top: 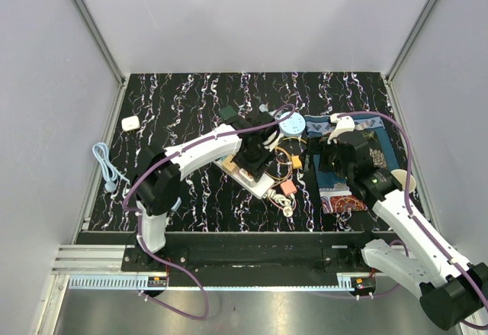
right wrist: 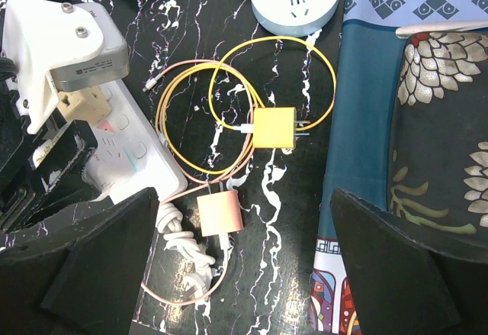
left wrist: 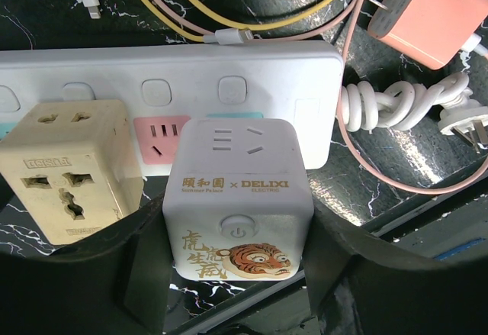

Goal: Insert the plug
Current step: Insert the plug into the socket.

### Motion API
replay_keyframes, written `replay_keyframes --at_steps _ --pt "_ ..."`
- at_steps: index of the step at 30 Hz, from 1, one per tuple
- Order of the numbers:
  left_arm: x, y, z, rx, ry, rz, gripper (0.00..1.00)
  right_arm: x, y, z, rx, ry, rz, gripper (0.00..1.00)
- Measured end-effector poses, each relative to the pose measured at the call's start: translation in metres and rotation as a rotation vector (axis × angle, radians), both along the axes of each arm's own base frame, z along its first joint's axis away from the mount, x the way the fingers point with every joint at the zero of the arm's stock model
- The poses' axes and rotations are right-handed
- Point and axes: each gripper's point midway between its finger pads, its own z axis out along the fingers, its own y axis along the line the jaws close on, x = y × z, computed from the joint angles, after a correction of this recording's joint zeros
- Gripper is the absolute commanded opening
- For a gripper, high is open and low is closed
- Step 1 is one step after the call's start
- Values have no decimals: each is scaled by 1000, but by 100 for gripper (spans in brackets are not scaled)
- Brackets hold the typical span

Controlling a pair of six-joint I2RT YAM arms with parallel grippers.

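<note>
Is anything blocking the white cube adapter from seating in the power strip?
Nothing visible. The white cube adapter, between the left fingers, sits over the power strip beside the beige adapter, a gap between them. The socket beneath is hidden.

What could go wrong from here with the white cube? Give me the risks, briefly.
1. The white cube adapter, gripped by the left tool, sits very close to the beige adapter. Pushing it down may jam it against that neighbour or knock the neighbour loose.
2. Its pins are hidden underneath, so alignment with the power strip cannot be confirmed. A misaligned push could bend them or slide the strip.
</note>
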Motion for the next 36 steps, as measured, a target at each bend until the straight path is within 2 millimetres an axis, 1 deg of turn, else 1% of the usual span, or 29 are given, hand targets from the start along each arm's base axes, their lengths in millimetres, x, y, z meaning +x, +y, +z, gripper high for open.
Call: replay_keyframes --at_steps 10,24,27,30,36 --pt "-1 4 -1 22 0 -5 0 0 0 -1 -1 1 0 100" --pt "-4 1 -3 31 -8 -18 0 -4 2 -8 1 17 16 99" --pt "-5 0 -7 36 -21 -23 0 -5 2 -8 2 19 20 100" --pt "-7 2 -22 42 -20 -17 0 -5 2 -8 0 18 24 100" --pt "-7 1 -24 -2 -56 -14 0 -6 5 -9 5 20 38 100"
